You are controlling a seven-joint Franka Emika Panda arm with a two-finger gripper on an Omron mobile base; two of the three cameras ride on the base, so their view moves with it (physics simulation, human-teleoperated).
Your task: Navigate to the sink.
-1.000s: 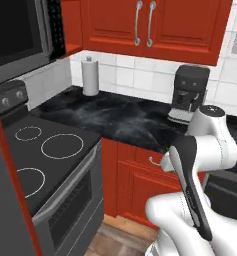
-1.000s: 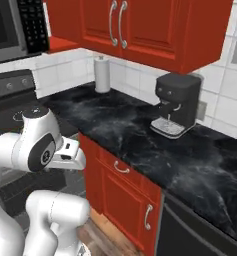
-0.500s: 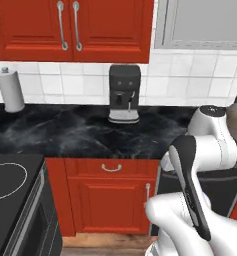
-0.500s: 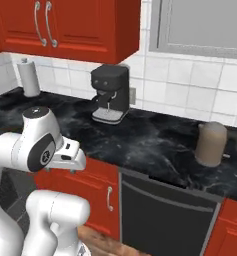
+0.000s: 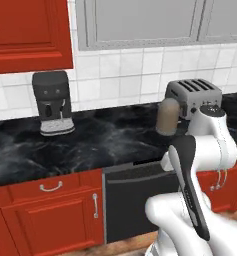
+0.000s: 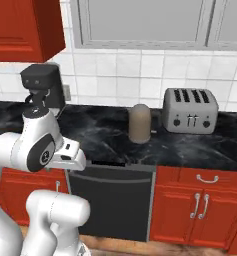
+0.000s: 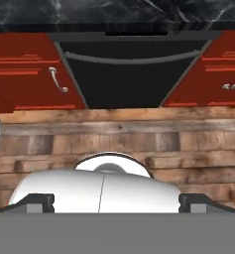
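You faced the dishwasher (image 6: 110, 200), toaster (image 6: 189, 110) toward the bench's (image 5: 110, 140) right end; no sink there, so it probably lay farther right. I couldn't tell whether your fingers were spread.

Red kitchen, black marble counter (image 5: 105, 142)
White tiled wall (image 6: 120, 75), grey window (image 5: 140, 22), black dishwasher (image 6: 112, 200), wooden plank floor (image 7: 119, 134).

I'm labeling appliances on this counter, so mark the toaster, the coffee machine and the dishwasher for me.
toaster (image 6: 189, 110): right base view, on its silver front face.
coffee machine (image 5: 52, 98): left base view, on its dark upper body.
dishwasher (image 6: 110, 202): right base view, on its black door panel.
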